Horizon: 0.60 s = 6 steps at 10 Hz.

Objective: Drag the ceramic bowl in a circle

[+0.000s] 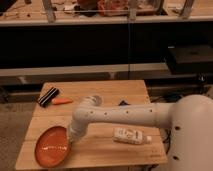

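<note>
Ceramic: expect weight, stiffness, slick glaze, chipping risk. Glossy orange-red round ceramic bowl (51, 146) sits near wooden tabletop (110, 95) corner, close to edge. Pincer (71, 136) at bowl's rim, arm side; clamped. Hold rim, slide flat.

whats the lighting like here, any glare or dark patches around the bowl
Camera view: warm light falls on the wooden table, while the shelving behind is almost black. Camera view: the ceramic bowl at the front left corner shows only a faint sheen, no hard glare. Camera view: the gripper at its right rim looks shaded under the arm.
</note>
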Each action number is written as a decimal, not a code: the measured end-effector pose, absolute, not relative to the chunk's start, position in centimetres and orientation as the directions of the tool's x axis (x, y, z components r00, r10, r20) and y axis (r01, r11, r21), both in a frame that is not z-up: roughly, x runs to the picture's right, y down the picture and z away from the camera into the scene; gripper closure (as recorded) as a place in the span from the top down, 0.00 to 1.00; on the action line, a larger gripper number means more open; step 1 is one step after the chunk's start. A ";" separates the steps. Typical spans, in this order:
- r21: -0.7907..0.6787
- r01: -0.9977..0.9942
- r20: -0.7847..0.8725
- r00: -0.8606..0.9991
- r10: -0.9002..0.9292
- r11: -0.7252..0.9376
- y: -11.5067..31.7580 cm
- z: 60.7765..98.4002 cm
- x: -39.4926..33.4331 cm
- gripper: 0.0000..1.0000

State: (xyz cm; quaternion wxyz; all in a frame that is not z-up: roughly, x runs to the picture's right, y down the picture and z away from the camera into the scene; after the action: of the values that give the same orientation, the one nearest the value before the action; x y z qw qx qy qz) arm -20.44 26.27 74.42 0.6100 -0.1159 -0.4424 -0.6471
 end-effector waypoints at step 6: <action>0.436 0.860 0.734 -0.168 -0.658 0.267 23.0 80.6 -24.6 0.00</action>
State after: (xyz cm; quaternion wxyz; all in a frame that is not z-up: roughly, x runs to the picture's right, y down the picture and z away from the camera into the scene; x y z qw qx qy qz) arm -24.56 23.02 80.57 0.6363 -0.1056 -0.4780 -0.5963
